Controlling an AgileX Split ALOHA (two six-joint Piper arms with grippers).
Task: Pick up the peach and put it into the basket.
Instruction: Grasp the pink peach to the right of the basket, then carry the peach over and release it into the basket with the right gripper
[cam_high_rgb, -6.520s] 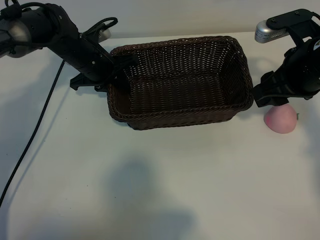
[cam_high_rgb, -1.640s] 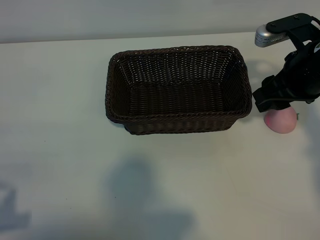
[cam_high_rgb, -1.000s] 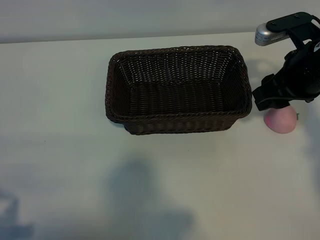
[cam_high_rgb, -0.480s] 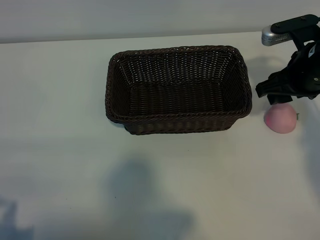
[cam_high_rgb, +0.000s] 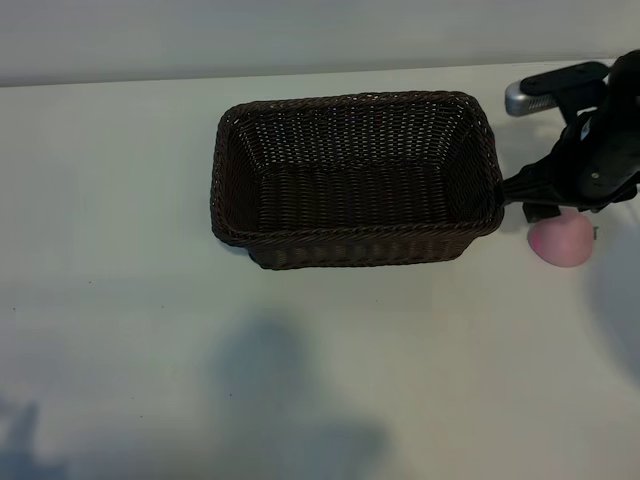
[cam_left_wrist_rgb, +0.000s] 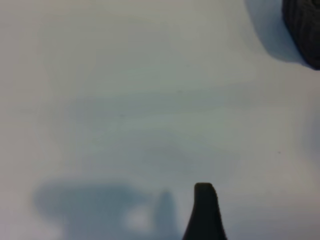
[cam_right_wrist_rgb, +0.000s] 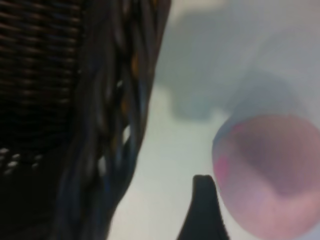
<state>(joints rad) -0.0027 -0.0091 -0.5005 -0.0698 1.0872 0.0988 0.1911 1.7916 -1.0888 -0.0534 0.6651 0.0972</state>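
Hovering right claw open just above-left of peach, which is sitting on counter right of basket; right arm nearer, left claw out of exterior view, open.

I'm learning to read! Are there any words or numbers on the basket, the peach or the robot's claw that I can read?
None: no words, numbers or signs show in any view.
The basket is plain brown wicker.
The peach has no sticker.
The right claw just above the peach is plain black, and the silver part of that arm shows no readable label.
The table is bare white.
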